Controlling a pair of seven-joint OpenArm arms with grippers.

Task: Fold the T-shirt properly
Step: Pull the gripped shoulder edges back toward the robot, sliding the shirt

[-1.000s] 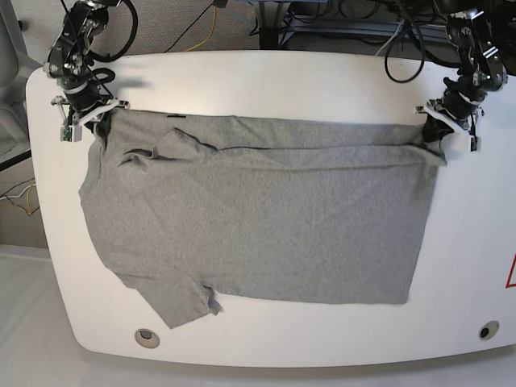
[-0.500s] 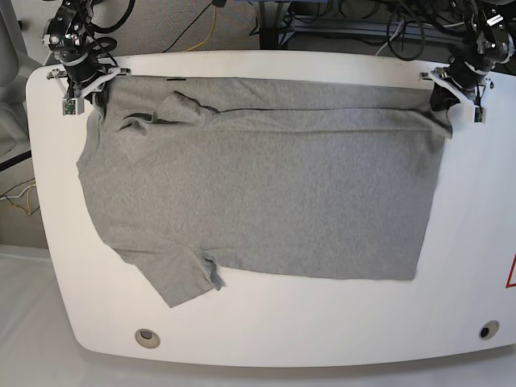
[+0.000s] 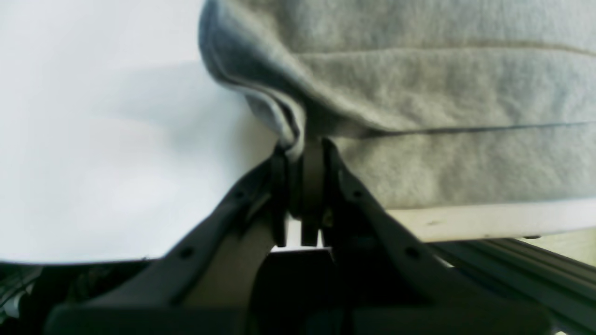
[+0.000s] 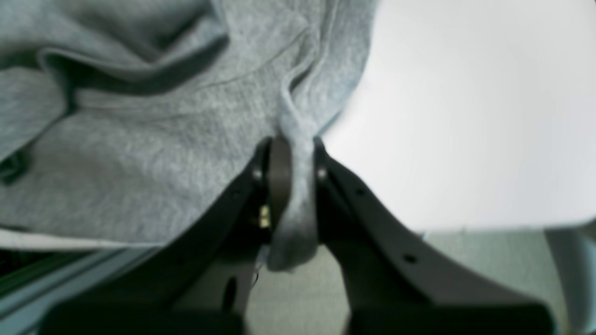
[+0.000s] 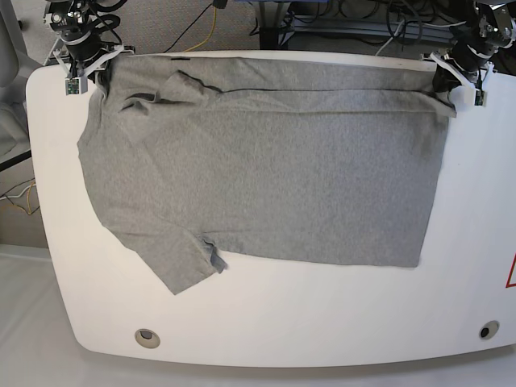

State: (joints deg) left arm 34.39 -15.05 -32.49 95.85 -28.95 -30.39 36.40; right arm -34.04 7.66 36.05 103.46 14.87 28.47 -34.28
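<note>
Left wrist: my left end effector [image 3: 302,153] is clamped on the T-shirt [image 3: 442,93] hem corner. Right wrist: right end effector [image 4: 291,153] pinches a shoulder bunch. Base: both have dragged the shirt's far edge back to the worktop [image 5: 258,339] rim, but it's still held up there, not yet flat for folding I reckon.

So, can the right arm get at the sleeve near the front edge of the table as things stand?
Probably not yet. The right claw is shut on the T-shirt at the far edge of the table. The path to that sleeve looks free, but the claw must let go first.
</note>
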